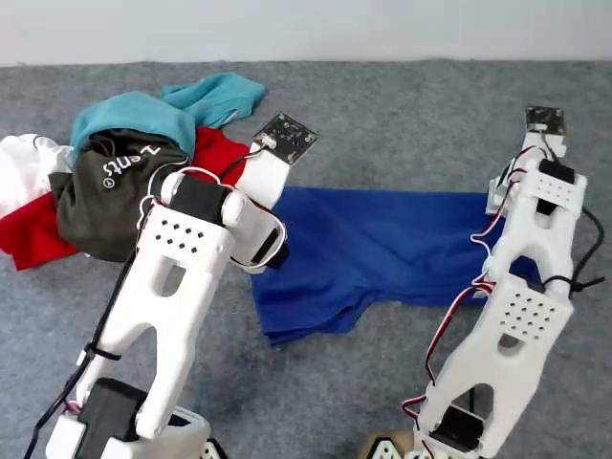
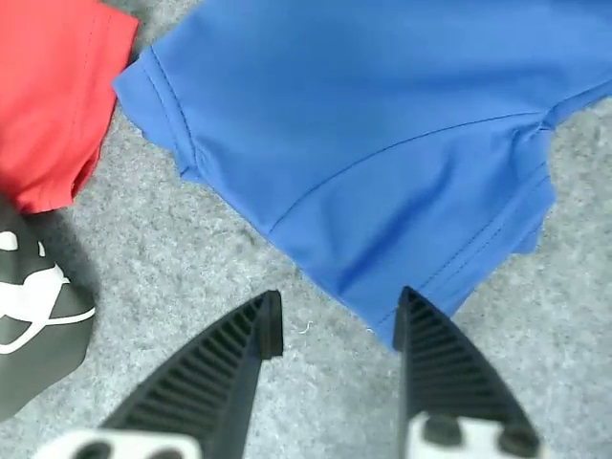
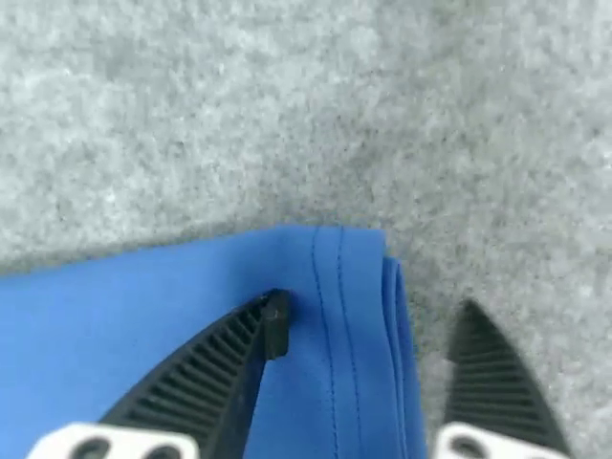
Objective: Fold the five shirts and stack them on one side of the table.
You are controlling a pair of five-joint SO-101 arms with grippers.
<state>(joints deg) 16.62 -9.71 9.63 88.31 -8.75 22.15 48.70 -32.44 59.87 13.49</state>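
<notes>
A blue shirt (image 1: 382, 244) lies spread flat on the grey table between my two arms. My left gripper (image 2: 339, 316) hangs open well above the carpet at the shirt's sleeve edge (image 2: 382, 143), with nothing between its fingers. My right gripper (image 3: 375, 320) is open and straddles the blue shirt's folded hem corner (image 3: 349, 277) at the shirt's right end. One fingertip (image 3: 275, 320) sits over the cloth and the other is over bare carpet. At the back left is a heap with a teal shirt (image 1: 143, 110), a red shirt (image 1: 215, 148), a dark olive shirt (image 1: 105, 191) and a white shirt (image 1: 24, 163).
The red shirt (image 2: 48, 96) and the dark shirt (image 2: 29, 325) lie close beside my left gripper. Grey carpet (image 1: 402, 115) covers the whole table. Bare carpet stretches behind the blue shirt and in front of it between the arm bases.
</notes>
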